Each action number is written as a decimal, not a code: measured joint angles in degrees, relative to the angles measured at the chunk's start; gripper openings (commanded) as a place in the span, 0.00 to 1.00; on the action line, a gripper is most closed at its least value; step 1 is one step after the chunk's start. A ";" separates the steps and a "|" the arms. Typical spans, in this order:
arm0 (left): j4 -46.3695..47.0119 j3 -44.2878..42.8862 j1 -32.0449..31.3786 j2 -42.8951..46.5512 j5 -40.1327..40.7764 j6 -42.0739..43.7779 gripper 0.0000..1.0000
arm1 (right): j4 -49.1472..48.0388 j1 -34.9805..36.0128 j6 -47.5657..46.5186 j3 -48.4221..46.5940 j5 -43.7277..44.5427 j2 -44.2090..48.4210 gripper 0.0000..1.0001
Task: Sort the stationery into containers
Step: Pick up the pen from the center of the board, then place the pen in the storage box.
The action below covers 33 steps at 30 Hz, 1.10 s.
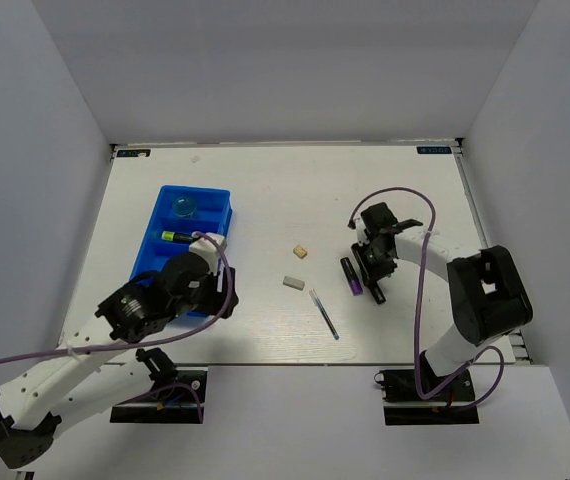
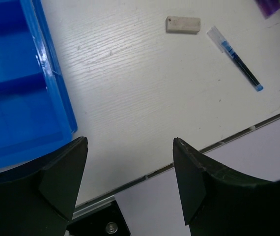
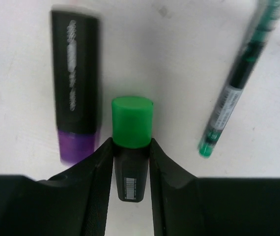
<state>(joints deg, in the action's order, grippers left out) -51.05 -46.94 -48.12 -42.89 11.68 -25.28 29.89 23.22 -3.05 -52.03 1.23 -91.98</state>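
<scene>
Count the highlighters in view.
3. The yellow-capped highlighter lies in the blue tray, the purple-capped highlighter on the table, the green-capped highlighter in the right gripper. Arms may hide more.

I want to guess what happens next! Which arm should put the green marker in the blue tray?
Probably the right one. The right gripper is shut on the green marker. The left gripper is open and empty beside the blue tray.
</scene>
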 measured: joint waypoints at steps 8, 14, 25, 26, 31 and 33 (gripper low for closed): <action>0.98 -4.55 0.00 8.59 0.90 5.38 0.80 | 13.11 1.16 -15.37 -27.15 -10.73 -3.43 0.00; 5.88 -4.42 0.00 14.36 -1.88 8.17 0.80 | 18.58 5.55 -25.68 -52.46 -23.43 -14.14 0.00; 7.30 -7.19 0.00 12.52 -2.43 11.69 0.80 | -14.10 15.61 -14.12 -62.38 -44.44 -34.53 0.00; 7.61 -7.32 0.02 12.46 -2.43 11.87 0.80 | -17.42 16.44 -11.63 -64.46 -45.64 -37.05 0.00; 7.87 -7.34 0.00 12.41 -2.45 12.17 0.80 | -31.98 20.50 -3.52 -74.18 -45.68 -47.98 0.00; 8.11 -7.28 0.00 12.37 -2.45 12.17 0.80 | -35.58 22.08 -1.97 -74.18 -45.03 -49.11 0.00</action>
<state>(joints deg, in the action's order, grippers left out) -42.94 -54.22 -48.12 -30.52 9.23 -13.10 -5.69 45.30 -5.02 -126.21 -43.79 -141.10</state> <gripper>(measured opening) 0.802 0.349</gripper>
